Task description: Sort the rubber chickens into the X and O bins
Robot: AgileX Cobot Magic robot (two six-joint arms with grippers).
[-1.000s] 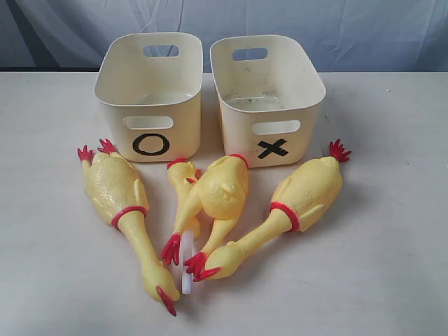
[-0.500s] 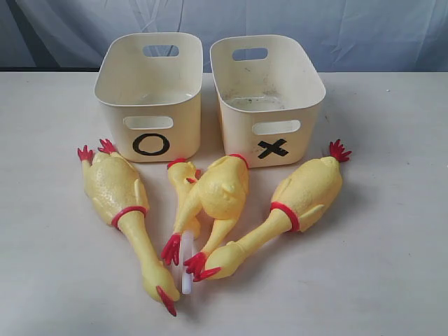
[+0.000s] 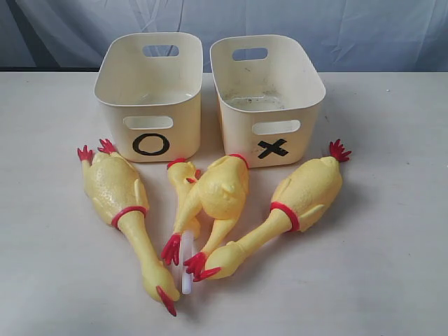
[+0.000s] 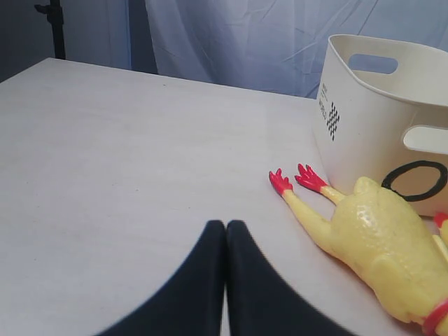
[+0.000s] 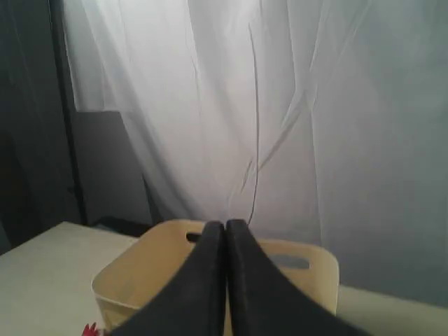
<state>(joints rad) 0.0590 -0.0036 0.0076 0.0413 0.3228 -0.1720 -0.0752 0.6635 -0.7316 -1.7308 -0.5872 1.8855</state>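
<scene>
Four yellow rubber chickens lie on the table in front of the bins: the left chicken (image 3: pixel 119 192), the middle chicken (image 3: pixel 220 192), a smaller one partly under it and the right chicken (image 3: pixel 301 196). Behind them stand the O bin (image 3: pixel 150 94) and the X bin (image 3: pixel 266 98), both holding no chickens. Neither gripper shows in the exterior view. In the left wrist view my left gripper (image 4: pixel 225 227) is shut and holds nothing, near the left chicken (image 4: pixel 381 241) and the O bin (image 4: pixel 381 112). My right gripper (image 5: pixel 225 225) is shut and holds nothing, facing a cream bin (image 5: pixel 140 273).
A small white stick (image 3: pixel 187 262) lies between the chickens' feet and heads. A pale curtain (image 3: pixel 280 28) hangs behind the table. A dark stand (image 4: pixel 56 28) rises past the table's far corner in the left wrist view.
</scene>
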